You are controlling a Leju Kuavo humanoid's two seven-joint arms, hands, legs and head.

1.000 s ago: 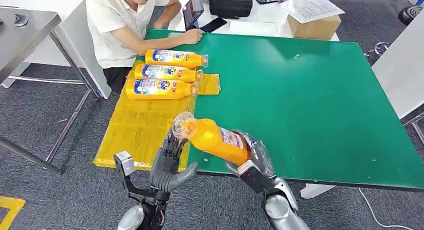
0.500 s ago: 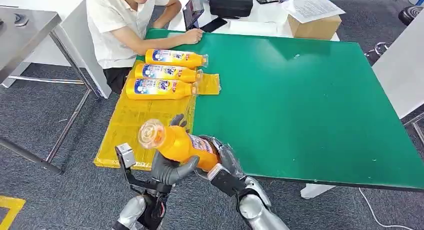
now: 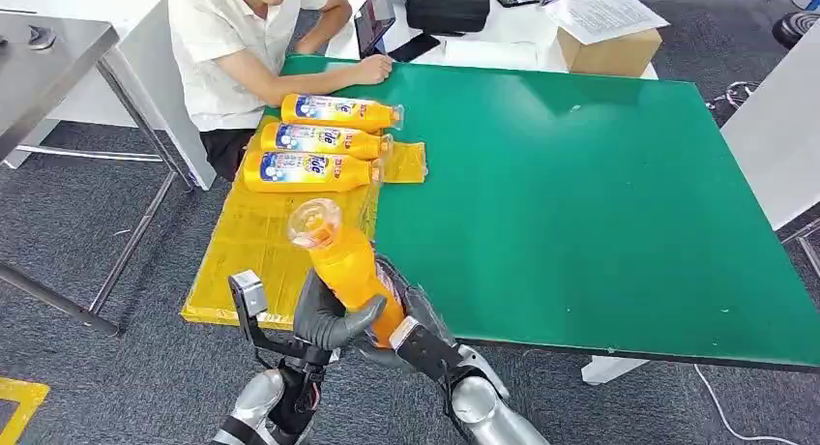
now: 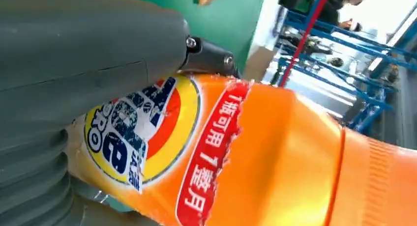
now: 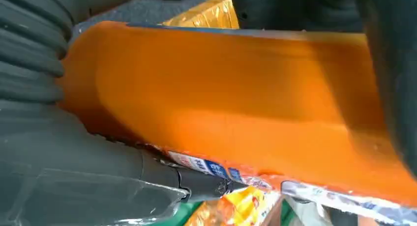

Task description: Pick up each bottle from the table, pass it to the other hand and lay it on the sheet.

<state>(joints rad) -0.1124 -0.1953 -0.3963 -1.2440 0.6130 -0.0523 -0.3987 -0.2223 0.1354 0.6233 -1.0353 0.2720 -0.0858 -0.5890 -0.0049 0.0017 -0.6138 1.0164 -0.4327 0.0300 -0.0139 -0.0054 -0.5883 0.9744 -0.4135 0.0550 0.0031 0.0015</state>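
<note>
Green table [image 3: 580, 193] in front of you, three orange detergent bottles [image 3: 307, 171] already lie on the yellow sheet [image 3: 261, 247], and a fourth bottle [image 3: 346, 267] is mid-handover, right hand [image 3: 411, 319] and left hand [image 3: 324, 319] both gripping it above the sheet's near edge.

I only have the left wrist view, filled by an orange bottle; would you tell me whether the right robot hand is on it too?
Observer: Yes. In the head view the right robot hand grips the orange bottle low on its body, while the left robot hand wraps it from the other side.
Operator: Thank you. How many bottles lie on the sheet?
Observer: Three laid bottles lie side by side at the far end of the yellow sheet.
Operator: Is anyone nearby?
Observer: A person sits at the table's far left corner, a hand resting on the green table.
</note>
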